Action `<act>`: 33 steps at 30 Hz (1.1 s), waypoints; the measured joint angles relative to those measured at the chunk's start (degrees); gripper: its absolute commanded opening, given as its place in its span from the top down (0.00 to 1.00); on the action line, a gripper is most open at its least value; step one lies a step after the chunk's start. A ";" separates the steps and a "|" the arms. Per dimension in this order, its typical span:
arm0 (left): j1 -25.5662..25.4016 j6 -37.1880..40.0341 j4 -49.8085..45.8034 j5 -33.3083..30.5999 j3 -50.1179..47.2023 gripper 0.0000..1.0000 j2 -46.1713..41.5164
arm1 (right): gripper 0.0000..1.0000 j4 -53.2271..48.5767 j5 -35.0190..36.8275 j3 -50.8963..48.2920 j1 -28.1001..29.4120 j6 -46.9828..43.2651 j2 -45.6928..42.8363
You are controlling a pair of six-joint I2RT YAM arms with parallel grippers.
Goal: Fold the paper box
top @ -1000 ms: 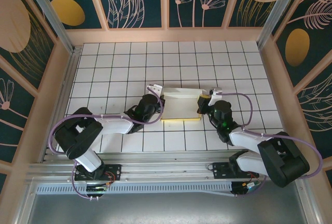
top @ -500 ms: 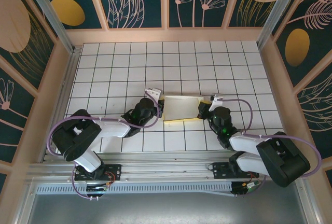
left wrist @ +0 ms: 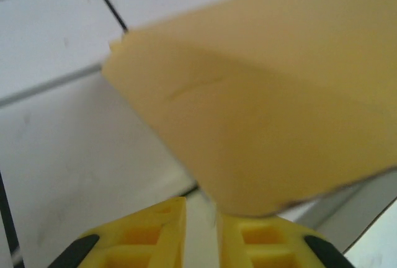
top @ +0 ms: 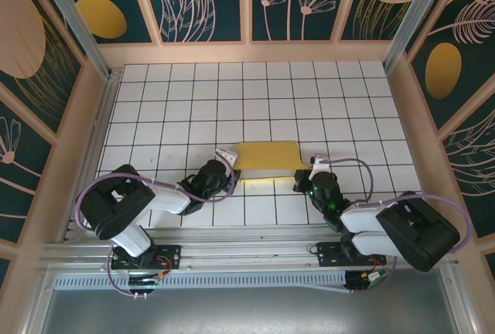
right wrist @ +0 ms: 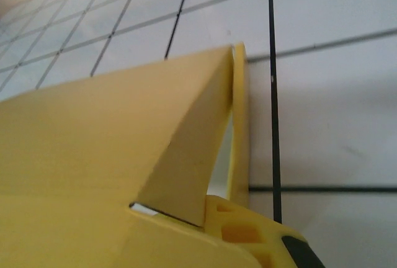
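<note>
- The thin yellow card paper box (top: 267,156) lies yellow side up on the white gridded tabletop (top: 178,102), in its near-middle part, between the two wrists.
- The step in hand looks like laying the top panel down and setting the crease. In the right wrist view the panel stands tented off the layer beneath, with a gap showing under it.
- The left fingers (left wrist: 164,234) stand narrowly apart, with a slit of tabletop visible between them. The box's near left corner hangs just above their tips, and I cannot tell whether it touches them.
- The right fingers (right wrist: 248,231) are closed. The card's near right edge runs down into them, so they appear to pinch it there.
- To do this well, bring both ends down evenly so the panel does not skew, with the right pinch low and steady.
- Then press along the fold line rather than the middle of the panel, without dragging the box across the tiles.
- A grid line makes a good check for squareness.
- The box's long axis runs left to right, parallel to the tabletop's near edge.
- A paler strip peeks out beneath its near long edge, on the arms' side.
</note>
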 measured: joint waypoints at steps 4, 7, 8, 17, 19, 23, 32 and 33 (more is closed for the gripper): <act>-0.02 0.24 -0.63 1.70 -1.42 0.69 -0.39 | 1.00 3.04 1.92 -0.22 1.60 1.29 2.32; -0.02 -0.09 -0.52 2.45 -3.30 0.61 -2.27 | 1.00 4.31 3.19 -0.20 2.43 1.86 3.48; -0.04 -0.31 -0.57 2.49 -3.96 0.59 -3.08 | 1.00 4.52 3.48 -0.20 2.69 1.99 3.69; -0.04 -6.36 -1.53 1.31 -9.60 0.54 -16.65 | 1.00 4.33 5.68 0.00 3.58 2.03 3.87; -0.04 -9.07 -3.21 -0.70 -11.17 0.55 -21.53 | 0.98 3.56 5.88 0.22 3.58 2.03 3.45; -0.02 -15.98 -11.80 -8.22 -11.39 0.56 -32.26 | 0.80 0.52 5.77 0.33 3.58 1.95 0.66; 8.04 -26.80 -26.69 -13.31 -5.16 0.58 -37.27 | 0.64 -13.38 4.28 0.61 3.96 3.15 -17.70; 8.33 -27.21 -27.23 -13.09 -4.94 0.58 -36.61 | 0.62 -14.82 4.31 0.61 3.96 3.19 -19.87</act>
